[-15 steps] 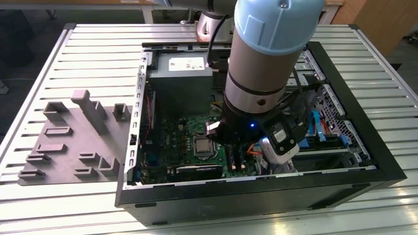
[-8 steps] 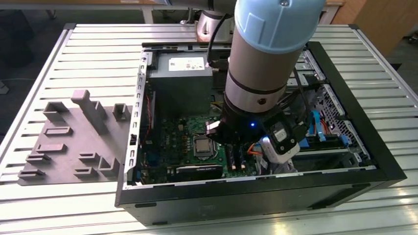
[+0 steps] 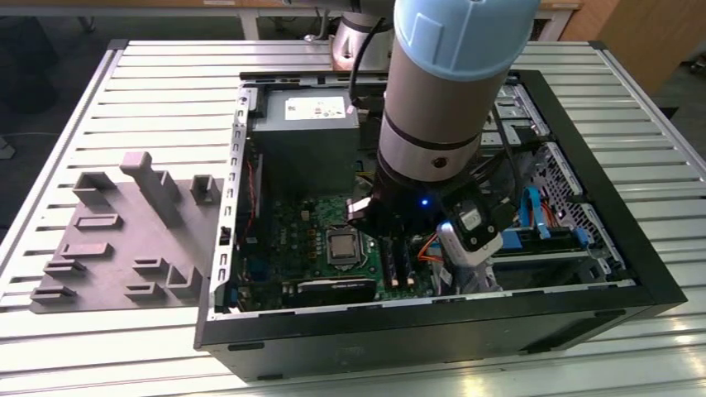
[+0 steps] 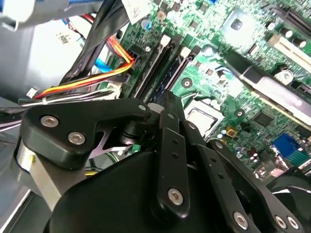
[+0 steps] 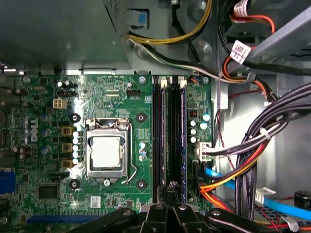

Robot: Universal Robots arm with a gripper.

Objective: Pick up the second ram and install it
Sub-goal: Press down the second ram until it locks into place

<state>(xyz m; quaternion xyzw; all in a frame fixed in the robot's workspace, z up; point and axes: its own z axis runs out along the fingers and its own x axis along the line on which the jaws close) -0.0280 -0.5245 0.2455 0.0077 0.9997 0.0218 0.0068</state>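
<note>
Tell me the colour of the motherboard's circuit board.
Green, clearest in the first wrist view: the motherboard under the gripper.

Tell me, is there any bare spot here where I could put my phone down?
Yes: the slatted table is bare beyond the grey tray, and along the front edge below the computer case. Inside the case it is crowded: the arm hangs over the green board, with bundled cables beside the memory slots.

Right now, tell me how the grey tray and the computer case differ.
The grey tray is flat and pale, with small blocks standing on it; the computer case is black, deep-walled and open, with the arm reaching inside. Both rest on the slatted table.
</note>
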